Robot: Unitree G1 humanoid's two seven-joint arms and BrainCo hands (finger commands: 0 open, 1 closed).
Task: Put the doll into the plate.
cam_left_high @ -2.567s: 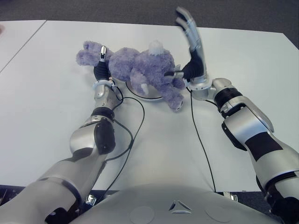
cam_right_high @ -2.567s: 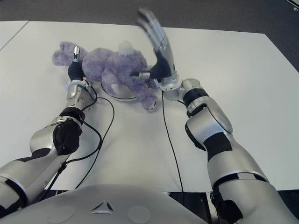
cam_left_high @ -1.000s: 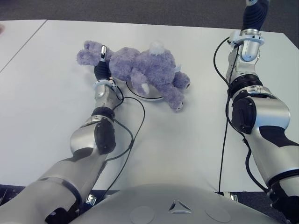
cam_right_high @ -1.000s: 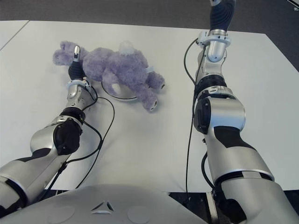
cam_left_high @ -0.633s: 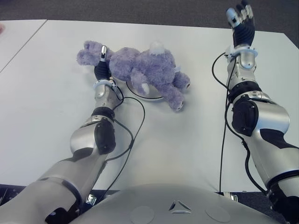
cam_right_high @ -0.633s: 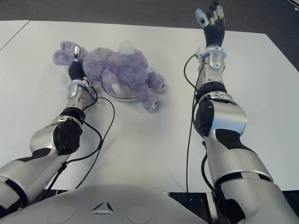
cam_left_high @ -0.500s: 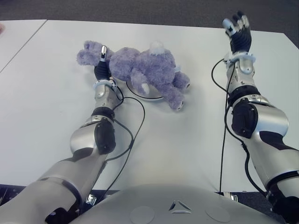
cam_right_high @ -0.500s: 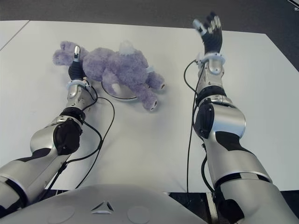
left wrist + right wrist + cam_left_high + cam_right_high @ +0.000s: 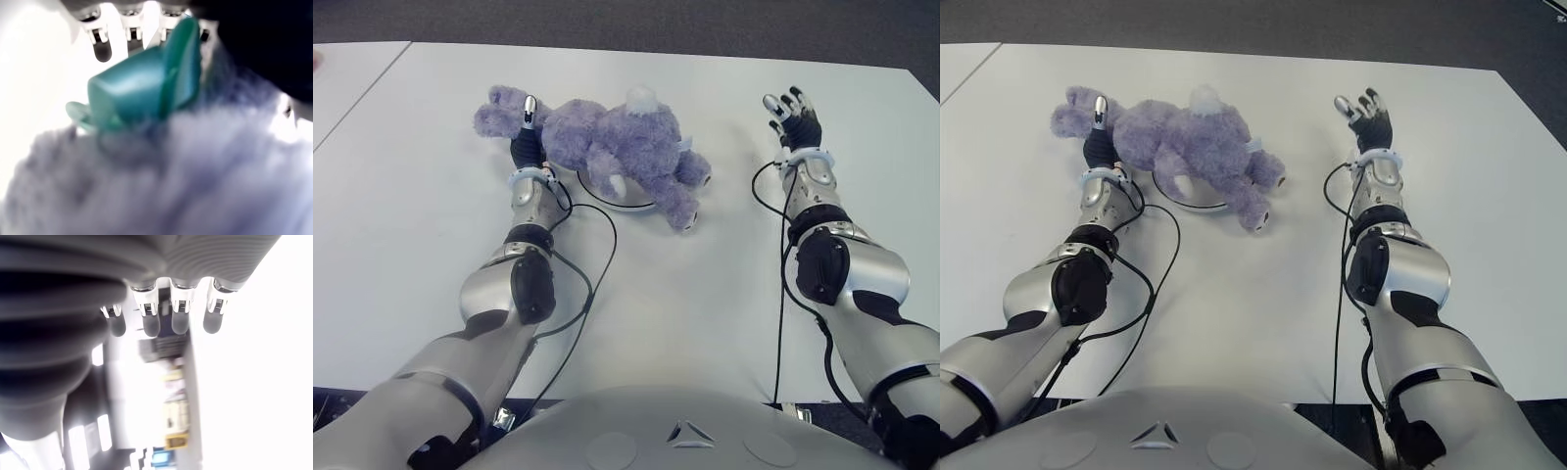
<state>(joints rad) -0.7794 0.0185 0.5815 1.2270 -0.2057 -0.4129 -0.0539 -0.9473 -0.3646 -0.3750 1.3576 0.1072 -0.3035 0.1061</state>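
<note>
The doll lies over the plate, left hand fingers pressed into it; next, release, while the right hand hovers spread.

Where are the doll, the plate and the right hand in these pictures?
doll (image 9: 607,142), left eye view, on its purple body.
plate (image 9: 628,203), left eye view, on the near rim showing under the doll.
right hand (image 9: 1368,119), right eye view, on the palm.

**A bare test bench, as in a robotics lab**

A wide white table is seen, with a second white tabletop set beside it across a narrow seam. Dark grey carpet-like flooring is shown beyond. Black cables are trailed across the surface.
</note>
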